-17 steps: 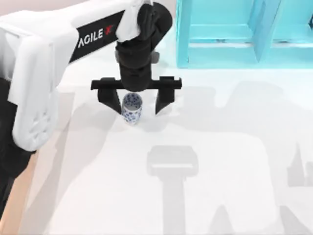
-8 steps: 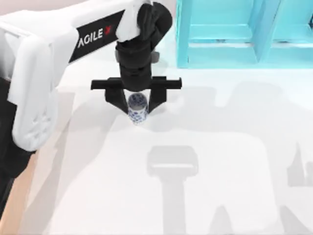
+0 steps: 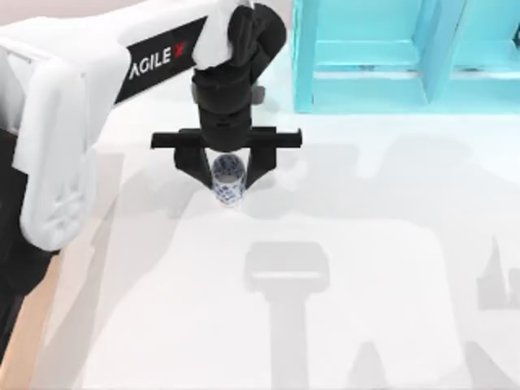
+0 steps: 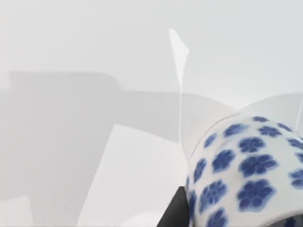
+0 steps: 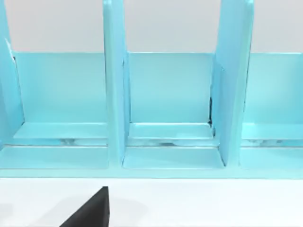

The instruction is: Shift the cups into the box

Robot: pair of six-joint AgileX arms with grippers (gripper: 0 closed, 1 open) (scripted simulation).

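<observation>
Top view: my left gripper [image 3: 228,172] sits at about ten o'clock from the table's [image 3: 366,268] middle, pointing straight down.
Jaws: clenched on the blue-patterned white cup [image 3: 228,179]; a second ago they stood wide either side of it.
Cup: between my fingers, upright, probably not yet lifted off the table.
Left wrist view: the cup [image 4: 246,170] sits close against one dark finger [image 4: 177,210].
Meaning: grasp made; lifting and carrying to the box comes next.
Right arm: parked, facing the turquoise shelf unit [image 5: 165,109].
</observation>
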